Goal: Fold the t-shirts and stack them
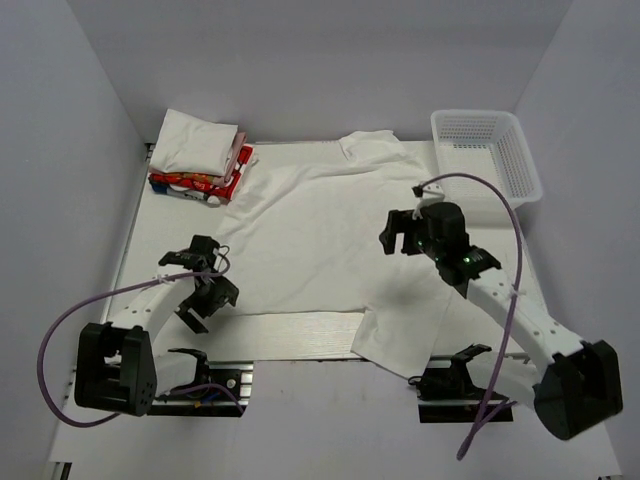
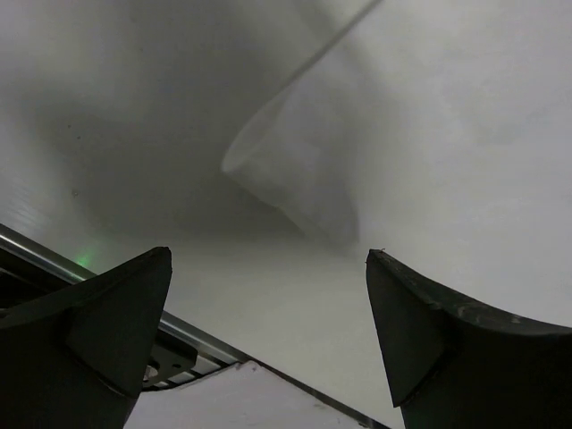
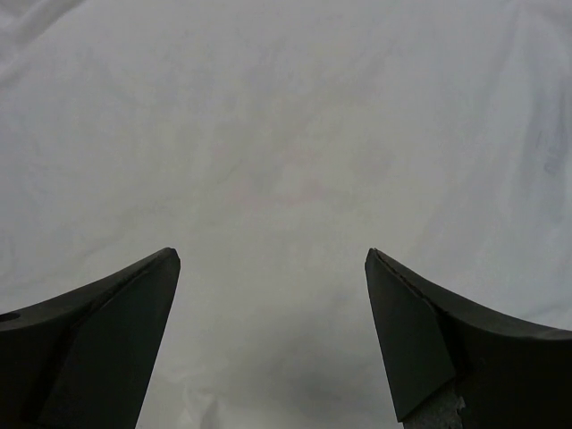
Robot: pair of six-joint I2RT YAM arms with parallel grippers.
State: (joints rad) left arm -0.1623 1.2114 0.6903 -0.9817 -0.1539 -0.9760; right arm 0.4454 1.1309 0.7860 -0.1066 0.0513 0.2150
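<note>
Spread t-shirt (image 1: 310,235): white, lay flat across the middle of the table (image 1: 300,332); one sleeve pointed to the far edge, the other reached the near edge, right of centre.
Folded stack (image 1: 200,160): sat in the far left corner; white t-shirt on top, red patterned one beneath.
Left gripper (image 1: 187,288): jaws stood wide apart with nothing between them, just beside the shirt's near left hem.
Right gripper (image 1: 398,232): jaws stood wide apart and empty, over the shirt's right half; its wrist view showed only white cloth.
Mesh basket (image 1: 487,150): white, far right corner, near the far sleeve.
</note>
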